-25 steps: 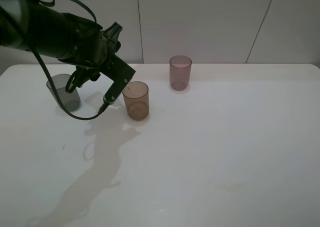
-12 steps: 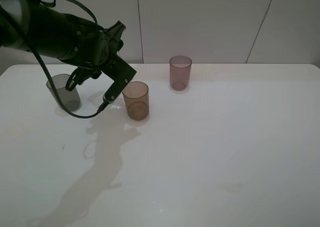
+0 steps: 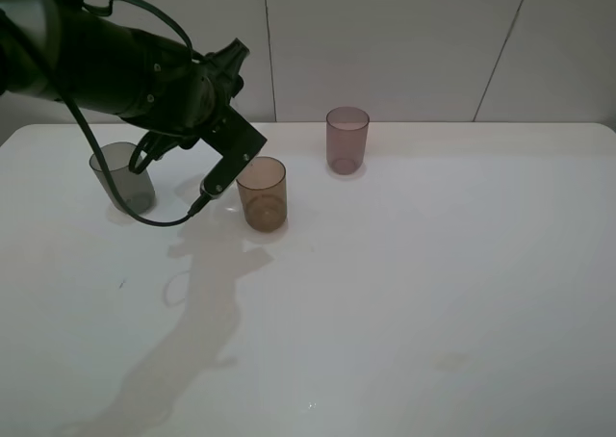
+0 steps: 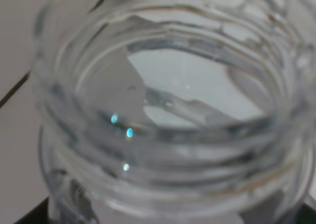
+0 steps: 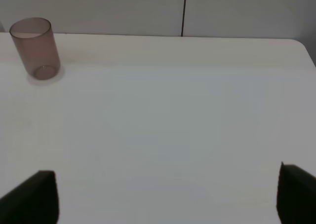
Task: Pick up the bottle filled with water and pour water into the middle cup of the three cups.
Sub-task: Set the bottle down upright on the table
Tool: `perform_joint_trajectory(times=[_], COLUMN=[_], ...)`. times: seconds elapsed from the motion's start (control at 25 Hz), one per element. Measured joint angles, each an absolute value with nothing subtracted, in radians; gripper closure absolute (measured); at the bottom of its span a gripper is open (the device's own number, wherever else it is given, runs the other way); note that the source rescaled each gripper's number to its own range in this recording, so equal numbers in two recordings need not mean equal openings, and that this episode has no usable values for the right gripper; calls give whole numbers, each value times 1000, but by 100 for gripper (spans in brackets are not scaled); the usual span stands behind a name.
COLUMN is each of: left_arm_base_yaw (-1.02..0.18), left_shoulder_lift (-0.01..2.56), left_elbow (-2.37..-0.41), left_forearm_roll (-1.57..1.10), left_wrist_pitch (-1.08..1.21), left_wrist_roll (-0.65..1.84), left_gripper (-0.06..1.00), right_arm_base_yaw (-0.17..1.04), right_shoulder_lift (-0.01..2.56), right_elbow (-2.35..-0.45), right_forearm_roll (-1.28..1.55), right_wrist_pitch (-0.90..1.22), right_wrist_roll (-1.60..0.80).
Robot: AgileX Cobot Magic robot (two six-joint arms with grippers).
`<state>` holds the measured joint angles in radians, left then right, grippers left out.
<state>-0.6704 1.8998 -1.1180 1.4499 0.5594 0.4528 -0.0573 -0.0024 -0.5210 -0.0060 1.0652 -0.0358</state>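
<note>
Since 1 second ago, the left arm has risen a little and moved slightly right; no cup has moved. The left gripper pinches the bottle, whose ribbed open neck fills the left wrist view; from the high camera the clear bottle is hard to make out. This gripper hangs just left of the middle cup, near its rim. The grey cup stands further left, the mauve cup farther back and right. The right gripper is spread wide above the white table. White wall panels stand behind.
</note>
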Motion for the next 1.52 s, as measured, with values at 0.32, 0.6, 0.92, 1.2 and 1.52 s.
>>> perform_joint_trajectory(times=[0.32, 0.6, 0.92, 1.2, 1.52], left_arm_base_yaw=[-678, -693, -696, -715, -722], left_shoulder_lift=[1900, 1900, 1900, 1900, 1900], left_elbow=[-1118, -1118, -1118, -1118, -1118], left_forearm_roll=[1485, 1495, 1561, 1609, 1611], left_wrist_pitch=[572, 565, 564, 556, 559], left_wrist_roll=[453, 453, 453, 453, 453], left_gripper=[93, 93, 93, 93, 93], right_arm_base_yaw=[-57, -57, -57, -57, -57], right_shoulder_lift=[-2, -2, -2, -2, -2], right_elbow=[-521, -521, -521, -521, -521], right_forearm_roll=[-6, -6, 0, -6, -6], right_wrist_pitch=[1065, 1065, 1065, 1065, 1065], right_wrist_roll=[-36, -36, -36, -36, -36])
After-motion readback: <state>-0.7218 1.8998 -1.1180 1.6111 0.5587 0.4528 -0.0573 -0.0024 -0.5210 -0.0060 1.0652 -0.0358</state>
